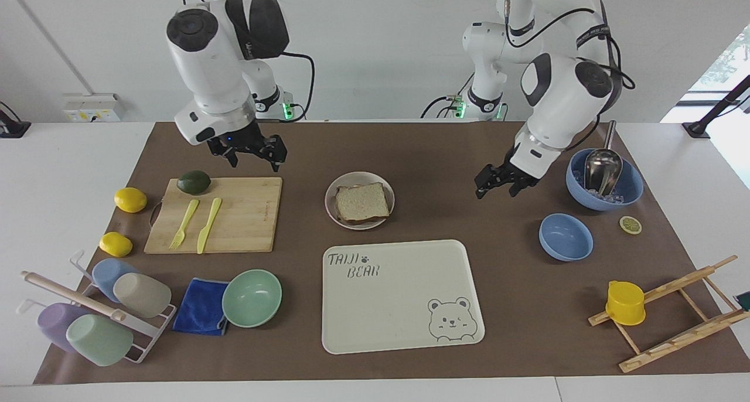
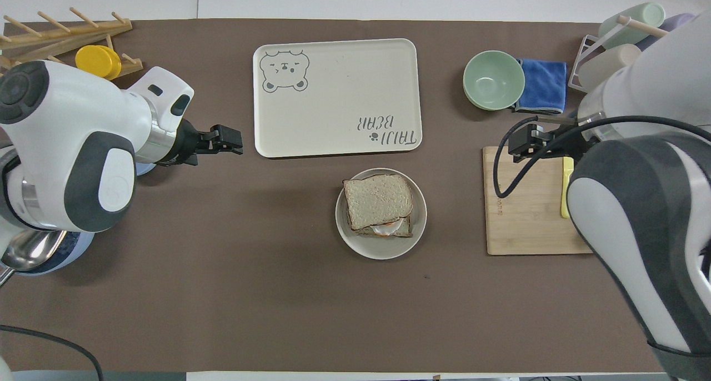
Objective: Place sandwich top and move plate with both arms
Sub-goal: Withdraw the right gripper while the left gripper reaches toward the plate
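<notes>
The sandwich top (image 1: 363, 201) (image 2: 377, 200), a plain slice of light bread, lies on the lower slice in the small round plate (image 1: 331, 192) (image 2: 381, 251). A bit of egg shows under the top slice in the overhead view. My right gripper (image 1: 255, 156) (image 2: 519, 145) hangs open and empty in the air over the cutting board (image 1: 246, 214) (image 2: 527, 220), well clear of the plate. My left gripper (image 1: 497, 190) (image 2: 236, 140) is open and empty, well above the mat between the plate and the small blue bowl (image 1: 565, 237).
The bear-print tray (image 1: 404, 296) (image 2: 333, 92) lies just farther from the robots than the plate. The board carries a fork, a knife and an avocado (image 1: 194, 182). A blue bowl of ice with a scoop (image 1: 603, 179), a mint-green bowl (image 1: 252, 297), lemons and two racks ring the mat.
</notes>
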